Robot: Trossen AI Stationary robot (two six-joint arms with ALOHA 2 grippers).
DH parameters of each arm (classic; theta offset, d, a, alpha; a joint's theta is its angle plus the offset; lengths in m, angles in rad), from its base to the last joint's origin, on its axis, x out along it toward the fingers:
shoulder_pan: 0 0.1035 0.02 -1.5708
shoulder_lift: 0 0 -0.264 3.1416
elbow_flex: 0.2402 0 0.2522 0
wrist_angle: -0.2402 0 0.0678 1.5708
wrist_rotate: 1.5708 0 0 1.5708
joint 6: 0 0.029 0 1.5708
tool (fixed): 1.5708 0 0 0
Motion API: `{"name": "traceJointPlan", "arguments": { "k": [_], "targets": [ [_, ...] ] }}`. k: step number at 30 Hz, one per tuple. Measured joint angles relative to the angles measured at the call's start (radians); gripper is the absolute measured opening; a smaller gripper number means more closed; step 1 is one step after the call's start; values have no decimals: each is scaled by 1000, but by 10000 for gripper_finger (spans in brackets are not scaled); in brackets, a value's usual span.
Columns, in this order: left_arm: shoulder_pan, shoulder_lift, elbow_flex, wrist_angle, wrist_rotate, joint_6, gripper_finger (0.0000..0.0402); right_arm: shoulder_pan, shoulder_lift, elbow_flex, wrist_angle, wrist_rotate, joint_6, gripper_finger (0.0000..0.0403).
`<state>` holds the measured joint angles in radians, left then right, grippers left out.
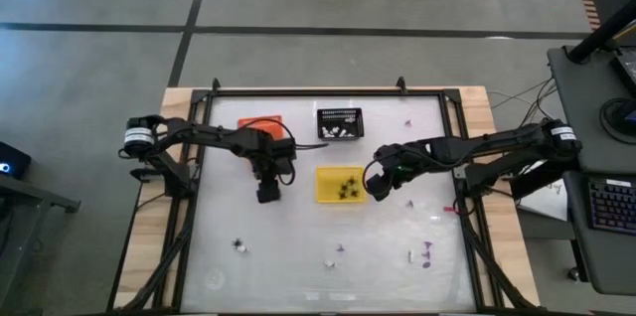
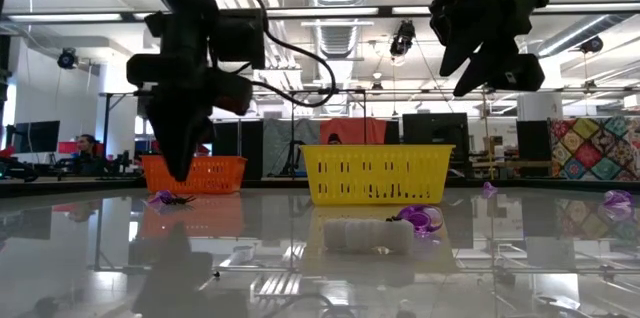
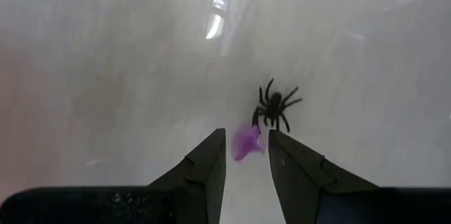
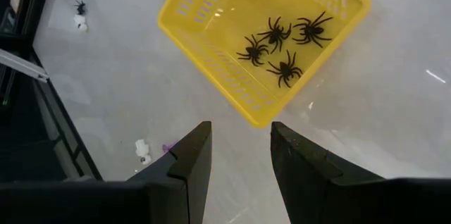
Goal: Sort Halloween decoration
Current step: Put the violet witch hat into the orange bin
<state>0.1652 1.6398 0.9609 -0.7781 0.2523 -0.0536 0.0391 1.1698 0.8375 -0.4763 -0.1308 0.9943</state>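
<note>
Yellow basket [image 4: 211, 13] holding four black spiders [image 4: 282, 41], black basket [image 1: 340, 113] — white pieces, both claws open — empty.

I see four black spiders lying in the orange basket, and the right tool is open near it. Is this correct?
Not quite: the four black spiders lie in the yellow basket, not the orange one, as the right wrist view shows. The rest holds: the right tool is open near that basket.
</note>
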Motion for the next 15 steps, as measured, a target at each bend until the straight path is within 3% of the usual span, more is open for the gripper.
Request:
{"name": "traceJointPlan", "arguments": {
  "k": [15],
  "targets": [
    [0, 0, -60, 38, -7, -17, 91, 0, 0, 0, 1, 0, -3, 135]
  ]
}}
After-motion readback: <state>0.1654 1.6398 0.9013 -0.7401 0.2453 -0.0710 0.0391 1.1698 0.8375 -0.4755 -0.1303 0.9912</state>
